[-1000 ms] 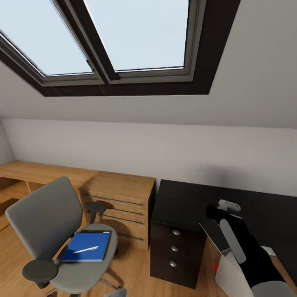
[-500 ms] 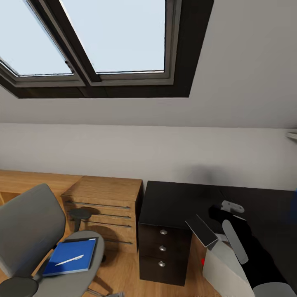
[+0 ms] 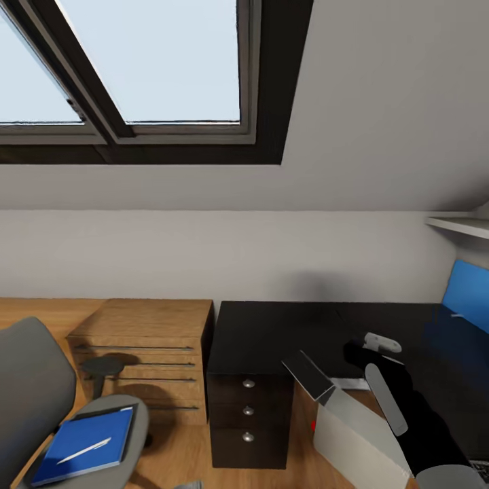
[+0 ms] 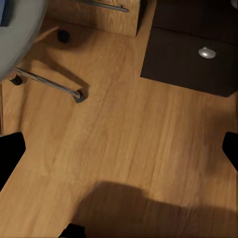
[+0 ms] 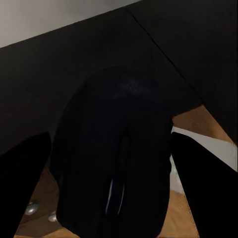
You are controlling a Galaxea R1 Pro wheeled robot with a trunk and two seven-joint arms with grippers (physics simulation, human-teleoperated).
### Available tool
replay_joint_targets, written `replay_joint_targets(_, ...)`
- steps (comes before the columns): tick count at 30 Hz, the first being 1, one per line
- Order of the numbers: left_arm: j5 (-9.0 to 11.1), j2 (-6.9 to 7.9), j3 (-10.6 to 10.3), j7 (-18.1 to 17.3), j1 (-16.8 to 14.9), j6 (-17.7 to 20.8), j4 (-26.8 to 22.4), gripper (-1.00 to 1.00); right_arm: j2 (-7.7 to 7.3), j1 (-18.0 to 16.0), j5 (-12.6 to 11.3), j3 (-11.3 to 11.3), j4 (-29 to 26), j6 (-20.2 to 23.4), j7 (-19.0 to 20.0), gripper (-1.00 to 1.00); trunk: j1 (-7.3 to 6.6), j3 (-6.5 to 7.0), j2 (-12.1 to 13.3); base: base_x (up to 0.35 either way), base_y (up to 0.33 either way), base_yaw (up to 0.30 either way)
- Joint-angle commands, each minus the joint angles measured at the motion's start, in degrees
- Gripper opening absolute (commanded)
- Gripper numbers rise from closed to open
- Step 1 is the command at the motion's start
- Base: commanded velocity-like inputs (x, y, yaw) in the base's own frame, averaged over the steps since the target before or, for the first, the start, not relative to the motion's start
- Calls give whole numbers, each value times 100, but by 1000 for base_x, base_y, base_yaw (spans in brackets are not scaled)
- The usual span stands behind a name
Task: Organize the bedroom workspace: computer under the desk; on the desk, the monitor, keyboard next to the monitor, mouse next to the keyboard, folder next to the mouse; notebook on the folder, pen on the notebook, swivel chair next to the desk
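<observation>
A black mouse (image 5: pixel 114 148) sits between the fingers of my right gripper (image 3: pixel 363 350), which is shut on it above the front part of the black desk (image 3: pixel 272 326). A blue panel stands on the desk at the far right. The pale computer case (image 3: pixel 360 435) rests on the floor below the desk's edge. The grey swivel chair (image 3: pixel 27 387) at the lower left carries a blue notebook (image 3: pixel 85 445) with a white pen (image 3: pixel 85 450) on it; the folder beneath cannot be told apart. My left gripper (image 4: pixel 119 148) hangs open over the wooden floor.
A wooden drawer unit (image 3: pixel 142 353) stands left of the desk's dark drawer block (image 3: pixel 248 421). A sloped ceiling with a skylight (image 3: pixel 149 61) hangs overhead. A shelf (image 3: pixel 462 225) juts from the right wall. The chair's base leg (image 4: pixel 49 84) lies on the floor near my left gripper.
The whole view has swung to the right, so the chair and drawers slid left and the blue panel and shelf came into view. My right gripper still holds the mouse the same way.
</observation>
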Motion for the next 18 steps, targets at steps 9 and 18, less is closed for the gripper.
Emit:
replay_joint_targets(9, 56, 5, -38, 37, -7, -31, -3, 100, 2, 0, 16, 19, 134, -77, -43, -100, 3, 50, -5, 0, 0, -243)
replay_joint_targets(18, 55, 8, -38, 37, -7, -31, -3, 100, 10, -1, 88, 25, 176, -87, -40, -100, 3, 102, -5, 0, 0, -243)
